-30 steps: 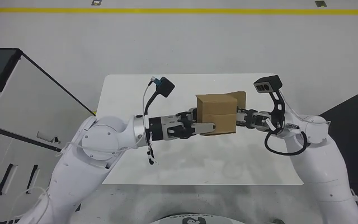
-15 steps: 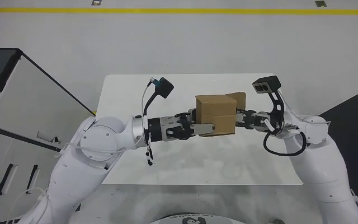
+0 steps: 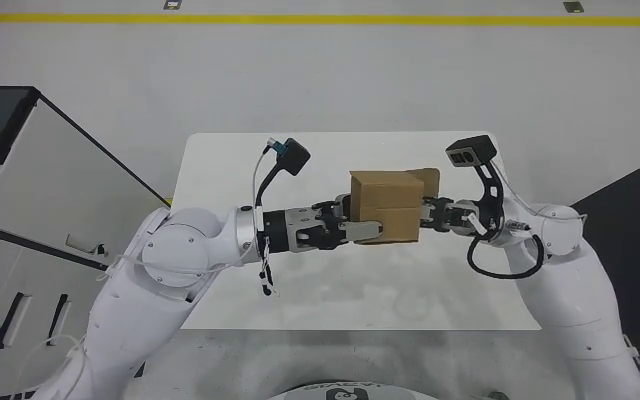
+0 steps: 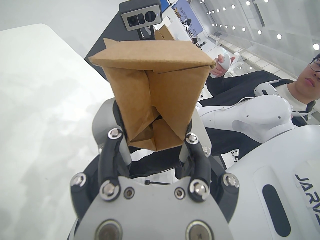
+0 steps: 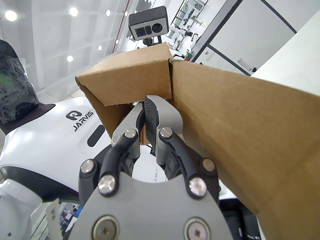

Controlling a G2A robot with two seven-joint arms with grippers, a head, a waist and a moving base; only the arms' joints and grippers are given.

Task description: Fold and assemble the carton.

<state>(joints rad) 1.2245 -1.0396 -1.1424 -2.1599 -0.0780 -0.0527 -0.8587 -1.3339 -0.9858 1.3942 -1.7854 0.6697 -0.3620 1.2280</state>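
A brown cardboard carton (image 3: 388, 205) hangs above the middle of the white table (image 3: 300, 290), held between my two arms. My left gripper (image 3: 362, 228) is shut on the carton's near left end. In the left wrist view its fingers (image 4: 193, 151) clamp the narrow folded end of the carton (image 4: 155, 81). My right gripper (image 3: 428, 215) is at the carton's right side. In the right wrist view its fingers (image 5: 150, 116) are pressed together on a cardboard edge under a folded flap (image 5: 130, 83). A long carton panel (image 5: 237, 131) runs beside that gripper.
A dark-framed panel (image 3: 60, 170) stands off the table's left edge. A yellow line (image 3: 320, 19) crosses the floor far behind. Bare tabletop lies in front of and behind the carton.
The right arm's wrist has shifted slightly left toward the carton. The carton and the left arm have hardly moved.
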